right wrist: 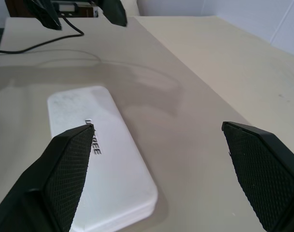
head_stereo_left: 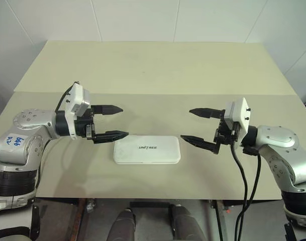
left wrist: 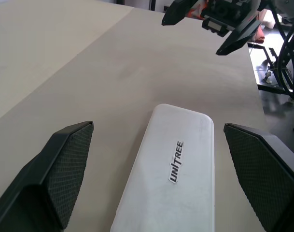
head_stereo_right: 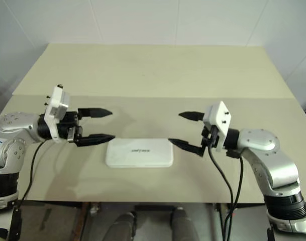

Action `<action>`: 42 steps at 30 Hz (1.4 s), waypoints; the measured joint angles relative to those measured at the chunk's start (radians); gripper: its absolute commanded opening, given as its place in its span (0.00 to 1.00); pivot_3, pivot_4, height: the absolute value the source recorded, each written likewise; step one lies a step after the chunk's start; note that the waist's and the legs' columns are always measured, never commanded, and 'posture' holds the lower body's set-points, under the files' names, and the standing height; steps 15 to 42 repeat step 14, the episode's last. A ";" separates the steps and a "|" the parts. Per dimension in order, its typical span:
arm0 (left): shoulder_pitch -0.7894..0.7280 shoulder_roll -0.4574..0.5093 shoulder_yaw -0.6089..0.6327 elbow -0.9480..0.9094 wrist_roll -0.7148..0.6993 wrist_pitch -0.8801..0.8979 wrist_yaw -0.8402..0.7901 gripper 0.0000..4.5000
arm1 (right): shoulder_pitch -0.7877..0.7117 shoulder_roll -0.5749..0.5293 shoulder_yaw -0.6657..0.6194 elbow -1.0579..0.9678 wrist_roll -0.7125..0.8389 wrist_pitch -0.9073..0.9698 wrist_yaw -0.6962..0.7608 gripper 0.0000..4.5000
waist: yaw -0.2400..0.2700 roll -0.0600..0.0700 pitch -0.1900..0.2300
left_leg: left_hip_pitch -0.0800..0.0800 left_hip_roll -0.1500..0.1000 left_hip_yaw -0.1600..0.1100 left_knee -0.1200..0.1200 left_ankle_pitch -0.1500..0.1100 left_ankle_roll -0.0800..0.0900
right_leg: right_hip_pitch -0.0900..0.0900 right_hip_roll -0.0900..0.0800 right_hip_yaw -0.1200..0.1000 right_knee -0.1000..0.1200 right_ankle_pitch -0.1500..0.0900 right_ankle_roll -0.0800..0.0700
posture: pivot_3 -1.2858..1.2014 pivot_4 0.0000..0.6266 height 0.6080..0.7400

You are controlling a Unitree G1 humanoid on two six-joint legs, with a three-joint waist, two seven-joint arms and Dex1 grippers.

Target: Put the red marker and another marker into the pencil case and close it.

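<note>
Pencil case [head_stereo_left: 147,150] lies flat on the beige table [head_stereo_left: 158,70], near the front edge, approx. centre, lid shut w/ "UNITREE" print facing up. No markers visible anywhere on the tabletop, so can't tell from outside whether they're in the case. Left gripper [head_stereo_left: 110,121] hangs above the table at about 10 o'clock from the case, fingers spread wide w/ nothing between them, pointing in toward the middle; its lower finger [head_stereo_left: 111,135] ends close to the case's left rear corner but sits above it, not touching. Right gripper [head_stereo_left: 198,126] mirrors it at about 2 o'clock from the case, also wide open & empty, tips aimed inward toward the left one; its lower fingertip [head_stereo_left: 187,138] hovers just beside the case's right rear corner, apart from it. The two grippers face each other across a clear gap, well apart, case lying below & between them. In the left wrist view the case [left wrist: 171,169] runs lengthwise between the two textured black pads [left wrist: 64,169], w/ the right gripper [left wrist: 197,31] showing beyond the far end. In the right wrist view the case [right wrist: 103,159] lies partly behind one pad [right wrist: 69,169], bare table under the other. Black cables [head_stereo_left: 243,175] drop from the right wrist past the table's front edge.
</note>
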 measured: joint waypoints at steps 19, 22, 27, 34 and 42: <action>0.017 -0.024 -0.007 0.000 -0.045 -0.048 -0.015 0.99 | 0.015 -0.029 -0.028 0.024 -0.020 -0.032 0.002 1.00 | 0.000 0.000 0.000 | 0.000 0.000 0.000 0.000 0.000 0.000 | 0.000 0.000 0.000 0.000 0.000 0.000 | 0.52 0.24 1.00; 0.017 -0.024 -0.007 0.000 -0.045 -0.048 -0.015 0.99 | 0.015 -0.029 -0.028 0.024 -0.020 -0.032 0.002 1.00 | 0.000 0.000 0.000 | 0.000 0.000 0.000 0.000 0.000 0.000 | 0.000 0.000 0.000 0.000 0.000 0.000 | 0.52 0.24 1.00; 0.017 -0.024 -0.007 0.000 -0.045 -0.048 -0.015 0.99 | 0.015 -0.029 -0.028 0.024 -0.020 -0.032 0.002 1.00 | 0.000 0.000 0.000 | 0.000 0.000 0.000 0.000 0.000 0.000 | 0.000 0.000 0.000 0.000 0.000 0.000 | 0.52 0.24 1.00; 0.017 -0.024 -0.007 0.000 -0.045 -0.048 -0.015 0.99 | 0.015 -0.029 -0.028 0.024 -0.020 -0.032 0.002 1.00 | 0.000 0.000 0.000 | 0.000 0.000 0.000 0.000 0.000 0.000 | 0.000 0.000 0.000 0.000 0.000 0.000 | 0.52 0.24 1.00; 0.017 -0.024 -0.007 0.000 -0.045 -0.048 -0.015 0.99 | 0.015 -0.029 -0.028 0.024 -0.020 -0.032 0.002 1.00 | 0.000 0.000 0.000 | 0.000 0.000 0.000 0.000 0.000 0.000 | 0.000 0.000 0.000 0.000 0.000 0.000 | 0.52 0.24 1.00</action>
